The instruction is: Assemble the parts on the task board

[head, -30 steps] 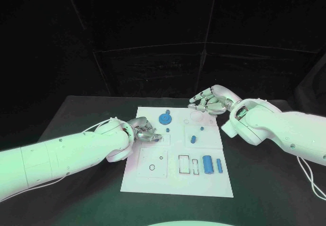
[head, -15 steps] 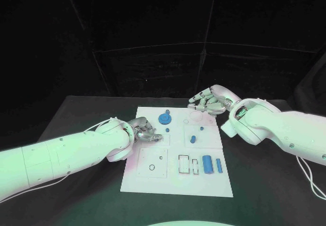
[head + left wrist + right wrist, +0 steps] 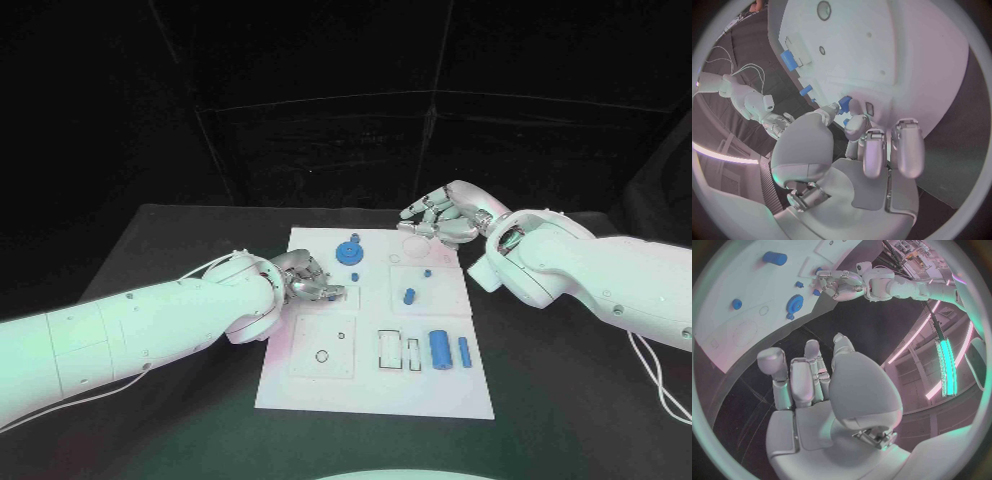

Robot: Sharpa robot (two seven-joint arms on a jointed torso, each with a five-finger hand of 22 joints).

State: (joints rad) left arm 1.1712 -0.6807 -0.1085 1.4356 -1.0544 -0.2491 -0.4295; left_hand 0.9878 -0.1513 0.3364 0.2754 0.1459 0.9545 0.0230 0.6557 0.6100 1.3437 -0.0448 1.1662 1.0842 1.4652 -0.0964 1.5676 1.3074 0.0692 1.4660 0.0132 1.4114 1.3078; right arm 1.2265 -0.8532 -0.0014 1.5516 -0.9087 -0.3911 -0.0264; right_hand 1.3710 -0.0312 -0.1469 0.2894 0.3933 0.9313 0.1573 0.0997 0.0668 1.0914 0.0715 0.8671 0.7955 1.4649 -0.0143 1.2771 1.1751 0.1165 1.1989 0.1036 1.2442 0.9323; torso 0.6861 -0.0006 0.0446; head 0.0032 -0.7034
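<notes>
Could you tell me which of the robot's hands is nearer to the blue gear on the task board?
Left. The left hand sits just beside and slightly below the blue gear, at the task board's left edge; the right hand hovers farther off, at the board's upper right corner.

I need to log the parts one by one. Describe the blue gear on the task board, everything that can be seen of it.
The blue gear is a small round toothed wheel, plastic by its look, lying flat near the far edge of the white task board. A small blue knob stands just beyond it, so close that contact cannot be judged. In the right wrist view it shows with its teeth plain. Neither hand touches it: the left hand is nearer the robot, over the board's left edge, the right hand off to its right.
</notes>
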